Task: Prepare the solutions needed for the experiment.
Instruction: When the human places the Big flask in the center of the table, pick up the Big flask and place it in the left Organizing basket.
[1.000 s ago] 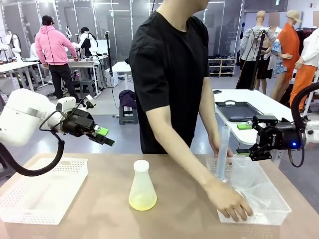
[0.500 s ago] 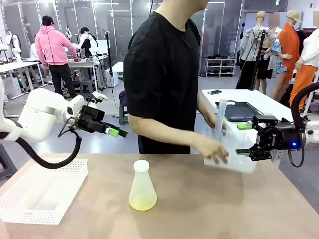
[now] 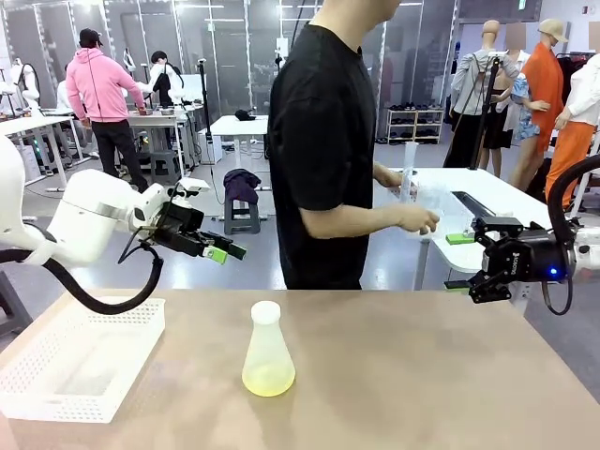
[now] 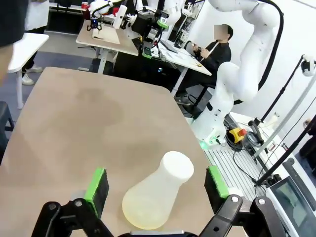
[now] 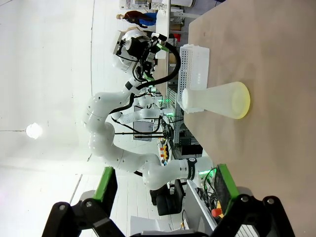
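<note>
A frosted conical flask [image 3: 268, 349] with a white cap stands upright near the table's front middle. It holds the solutions [image 3: 268, 380], a shallow pale yellow layer at its bottom. My left gripper [image 3: 228, 252] hangs open in the air to the flask's upper left. In the left wrist view, the flask [image 4: 148, 200] shows between and beyond the open green pads of this gripper [image 4: 156, 174]. My right gripper [image 3: 457, 262] hovers open above the table's right side. The right wrist view has the flask [image 5: 217, 101] far off, past this gripper [image 5: 165, 183].
A white perforated basket [image 3: 80, 361] sits on the table's left side. Behind the table a person in black stands turned to the right, holding a tall clear cylinder [image 3: 410, 171] over a white table [image 3: 487, 202] behind.
The person lifted the right-hand basket and the cylinder off the table and turned away with them. My left gripper moved right toward the middle. The right arm stayed still.
</note>
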Motion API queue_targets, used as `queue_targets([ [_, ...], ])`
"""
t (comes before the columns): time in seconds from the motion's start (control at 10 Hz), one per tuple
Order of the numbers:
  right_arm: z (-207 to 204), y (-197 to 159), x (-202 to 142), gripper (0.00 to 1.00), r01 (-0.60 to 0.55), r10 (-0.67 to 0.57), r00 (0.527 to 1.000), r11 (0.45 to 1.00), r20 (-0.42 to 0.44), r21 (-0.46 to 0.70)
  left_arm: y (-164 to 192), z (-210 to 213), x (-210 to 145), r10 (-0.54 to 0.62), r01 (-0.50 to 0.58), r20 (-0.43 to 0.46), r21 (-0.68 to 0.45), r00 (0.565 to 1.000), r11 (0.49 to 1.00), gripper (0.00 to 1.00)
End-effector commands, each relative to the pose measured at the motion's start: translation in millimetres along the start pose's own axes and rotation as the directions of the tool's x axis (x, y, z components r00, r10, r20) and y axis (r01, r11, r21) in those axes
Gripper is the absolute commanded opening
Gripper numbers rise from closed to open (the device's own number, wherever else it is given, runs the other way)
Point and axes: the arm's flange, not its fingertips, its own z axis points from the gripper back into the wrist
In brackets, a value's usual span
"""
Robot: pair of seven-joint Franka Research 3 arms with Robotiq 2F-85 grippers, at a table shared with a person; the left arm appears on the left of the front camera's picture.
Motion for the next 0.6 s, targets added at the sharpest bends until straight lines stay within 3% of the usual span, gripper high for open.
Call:
queue_targets([
  [0.0, 0.6, 1.2, 0.1, 1.0, -0.01, 0.01, 1.0, 1.0, -0.001, 0.003, -8.4, -2.5, 0.8, 0.018, -0.018, 0.004, 0.013, 1.0, 1.0, 1.0],
  [0.2, 0.6, 1.2, 0.1, 1.0, -0.01, 0.01, 1.0, 1.0, -0.001, 0.003, -1.3, 1.1, 1.1, 0.005, -0.005, 0.0, 0.002, 1.0, 1.0, 1.0],
  [0.3, 0.6, 1.2, 0.1, 1.0, -0.01, 0.01, 1.0, 1.0, -0.001, 0.003, 18.1, -2.7, 4.1, -0.119, 0.119, 0.003, -0.024, 0.993, 0.993, 1.0],
  [0.5, 0.6, 1.2, 0.1, 1.0, -0.01, 0.01, 1.0, 1.0, -0.001, 0.003, 46.1, -11.7, 0.7, -0.367, 0.357, -0.059, -0.135, 0.928, 0.924, 1.0],
])
